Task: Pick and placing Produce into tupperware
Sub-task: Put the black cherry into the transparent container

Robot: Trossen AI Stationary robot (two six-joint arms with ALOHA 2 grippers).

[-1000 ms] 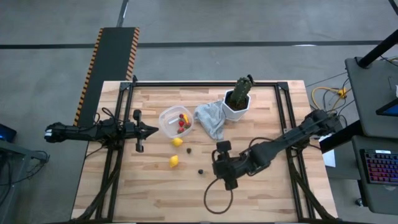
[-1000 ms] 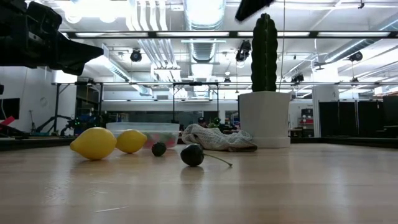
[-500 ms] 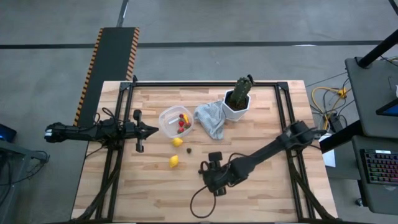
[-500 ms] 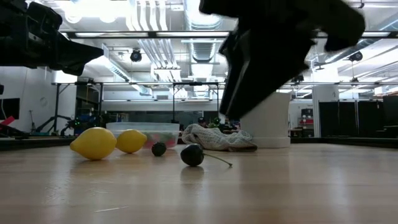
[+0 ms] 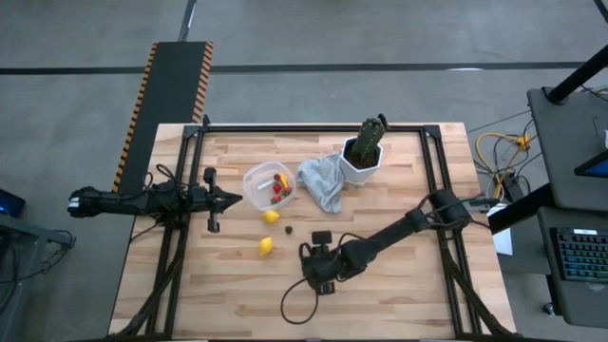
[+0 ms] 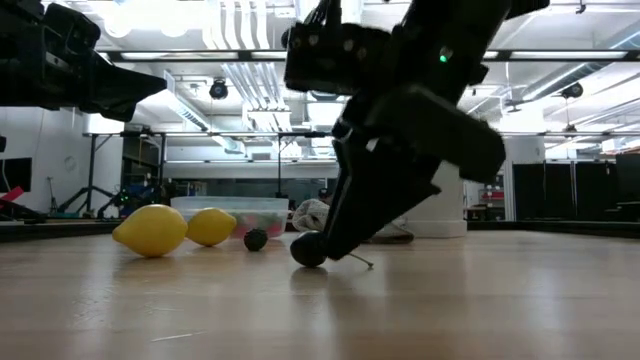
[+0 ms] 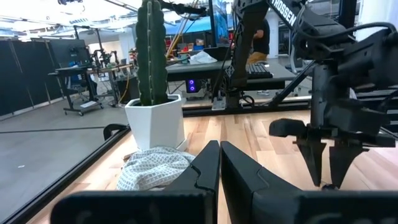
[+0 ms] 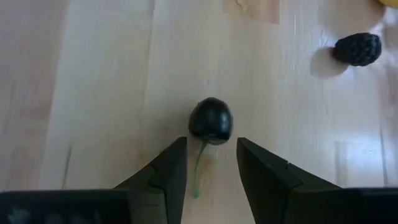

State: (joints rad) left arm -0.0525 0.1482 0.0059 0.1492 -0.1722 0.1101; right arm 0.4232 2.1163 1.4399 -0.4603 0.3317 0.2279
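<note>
A dark cherry (image 8: 211,119) with a thin green stem (image 8: 198,168) rests on the table. My right gripper (image 8: 210,142) is open and low over it, fingers on either side of the stem, the fruit just ahead of the tips; the low view shows the cherry (image 6: 308,250) under the gripper (image 6: 335,235). The clear tupperware (image 5: 267,187) holds red strawberries (image 5: 278,187). Two lemons (image 5: 271,217) (image 5: 266,247) and a dark berry (image 5: 289,229) lie on the wood near it. My left gripper (image 5: 236,199) is shut and waits left of the tupperware.
A cactus in a white pot (image 5: 363,152) stands behind a grey cloth (image 5: 321,180) toward the far side. A black cable loops in the air from the right gripper's wrist. Bare wood lies toward the near edge.
My right gripper has moved toward the table's left and near edge and come down from above until it stands over the dark cherry. The fruit pieces and my left arm have kept still.
</note>
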